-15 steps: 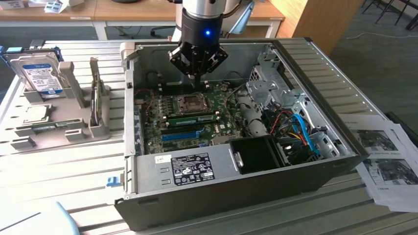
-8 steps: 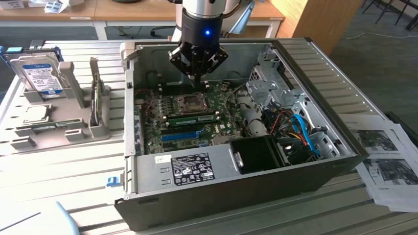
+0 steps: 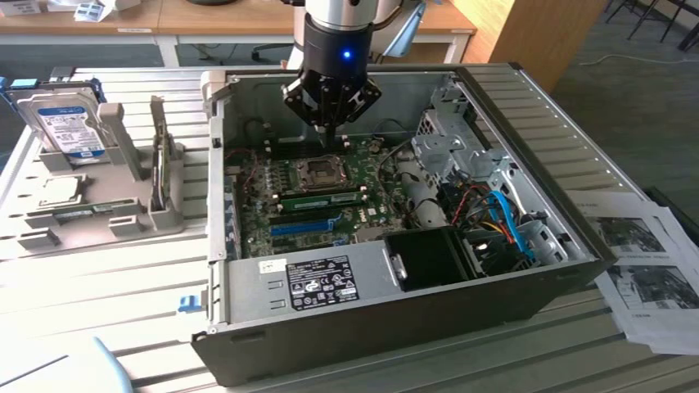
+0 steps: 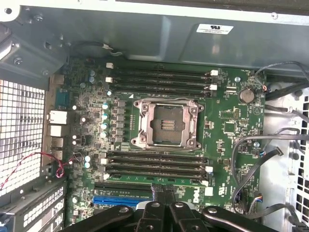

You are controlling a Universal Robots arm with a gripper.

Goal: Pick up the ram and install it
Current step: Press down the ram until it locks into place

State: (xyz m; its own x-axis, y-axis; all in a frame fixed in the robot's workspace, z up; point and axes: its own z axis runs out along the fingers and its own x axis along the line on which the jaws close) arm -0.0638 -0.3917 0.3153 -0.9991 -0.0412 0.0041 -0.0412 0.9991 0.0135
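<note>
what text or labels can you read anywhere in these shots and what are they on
None can be read.
White label on the metal bracket in the computer case: print too small.
Hard drive label: blurred.
Printed sheets: illegible.
White sticker on the case wall: illegible.
White logo on the motherboard: unclear.

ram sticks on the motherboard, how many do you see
1: the ram sits in a slot between the empty processor socket and the blue slot. The other memory slots look empty; the holder outside the case may hide more.
</note>
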